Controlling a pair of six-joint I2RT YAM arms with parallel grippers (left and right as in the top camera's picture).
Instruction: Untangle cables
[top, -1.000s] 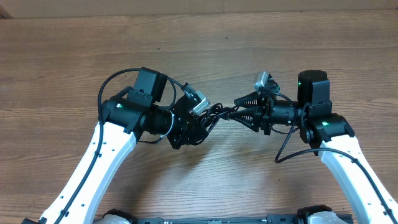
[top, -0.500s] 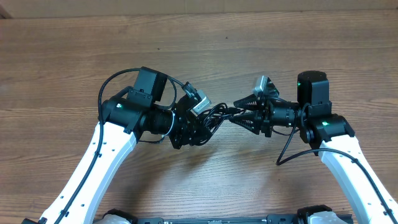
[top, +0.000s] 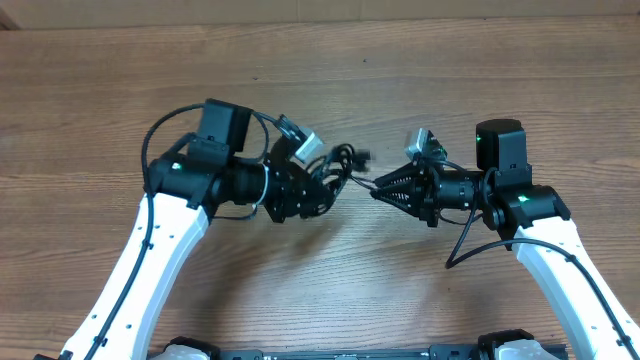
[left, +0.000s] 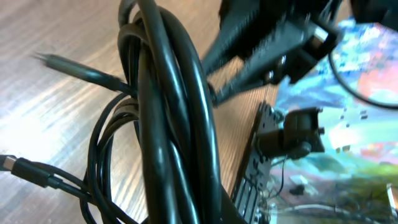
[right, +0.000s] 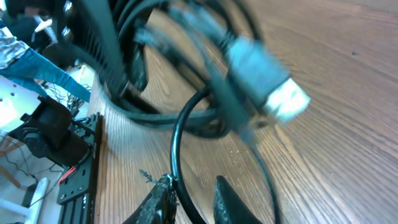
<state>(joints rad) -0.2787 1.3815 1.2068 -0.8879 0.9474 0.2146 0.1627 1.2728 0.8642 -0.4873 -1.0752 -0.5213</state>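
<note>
The cables are a bunch of thin black cords held between my two arms above the wooden table. My left gripper is shut on the bunch. In the left wrist view the thick looped cables fill the middle and hide the fingers. My right gripper points left at the bunch. In the right wrist view one strand runs between its fingertips, against the left one with a small gap to the other. A blurred grey plug hangs above.
A loose plug end sticks out of the bunch toward the right. Each arm carries its own thicker black wire loop. A dark rail runs along the table's near edge, and a pale wall borders the far edge.
My left arm has pulled the bunch slightly toward the table's far edge. My right gripper's jaws have narrowed around one strand, and the cords between the arms are more stretched.
</note>
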